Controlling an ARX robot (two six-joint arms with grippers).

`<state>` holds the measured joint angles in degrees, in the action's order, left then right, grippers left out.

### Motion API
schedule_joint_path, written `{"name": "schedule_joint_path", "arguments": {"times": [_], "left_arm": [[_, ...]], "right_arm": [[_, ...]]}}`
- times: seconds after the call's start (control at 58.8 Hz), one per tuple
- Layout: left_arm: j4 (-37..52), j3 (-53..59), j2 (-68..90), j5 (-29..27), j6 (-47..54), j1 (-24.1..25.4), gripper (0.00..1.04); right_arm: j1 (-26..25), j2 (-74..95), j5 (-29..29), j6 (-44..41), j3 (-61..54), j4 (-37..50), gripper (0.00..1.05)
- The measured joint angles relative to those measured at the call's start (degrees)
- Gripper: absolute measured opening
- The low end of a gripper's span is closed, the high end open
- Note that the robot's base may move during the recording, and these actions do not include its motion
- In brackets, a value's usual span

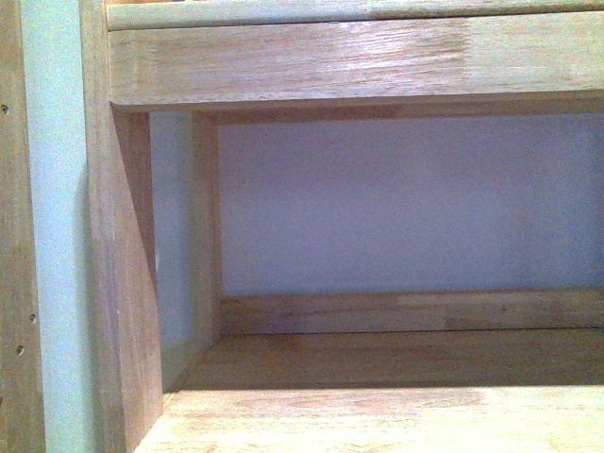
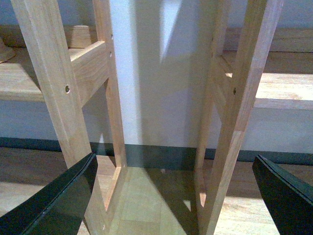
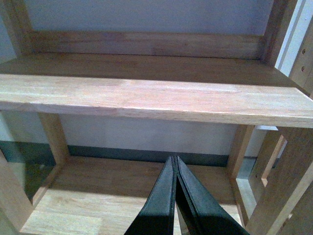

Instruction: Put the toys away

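The toys are out of view in all three pictures. My left gripper (image 2: 174, 157) is open, its two dark fingers (image 2: 58, 200) spread wide at either side with nothing between them. It faces the gap between two wooden shelf units (image 2: 49, 78), low above the floor. My right gripper (image 3: 174, 159) is shut, its black fingers pressed together with nothing held. It points under a wooden shelf board (image 3: 156, 98) toward the bottom board (image 3: 98, 196). No gripper shows in the front view.
The front view sits close to a wooden shelf compartment (image 1: 396, 354) with a white back wall (image 1: 406, 203) and an upright (image 1: 118, 283) at its left. A dark baseboard (image 2: 161, 155) runs along the wall. A wooden piece (image 2: 80, 35) stands on the neighbouring shelf.
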<state>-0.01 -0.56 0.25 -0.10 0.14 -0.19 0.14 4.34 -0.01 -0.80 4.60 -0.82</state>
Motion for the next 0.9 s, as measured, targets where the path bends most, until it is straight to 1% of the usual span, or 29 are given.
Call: {"name": "schedule_joint_path", "arguments": {"times": [0.374,0.459,0.782,0.833,0.901], "left_arm": [[0.0,0.0,0.0,0.0,0.0,0.0,0.99],[0.0,0.0,0.0,0.0,0.0,0.0,0.99],[0.0,0.0,0.0,0.0,0.0,0.0,0.99],[0.0,0.0,0.0,0.0,0.0,0.0,0.99],[0.0,0.0,0.0,0.0,0.0,0.0,0.99]], "right_arm": [[0.0,-1.6,0.0,0.0,-1.9,0.4,0.04],[0.0,-3.7,0.0,0.0,-3.8,0.5,0.04],[0.0,-3.9,0.0,0.0,-3.8,0.6,0.04],[0.0,-3.9,0.0,0.0,-3.8,0.6,0.12],[0.0,-3.9,0.0,0.0,-3.8,0.6,0.27]]}}
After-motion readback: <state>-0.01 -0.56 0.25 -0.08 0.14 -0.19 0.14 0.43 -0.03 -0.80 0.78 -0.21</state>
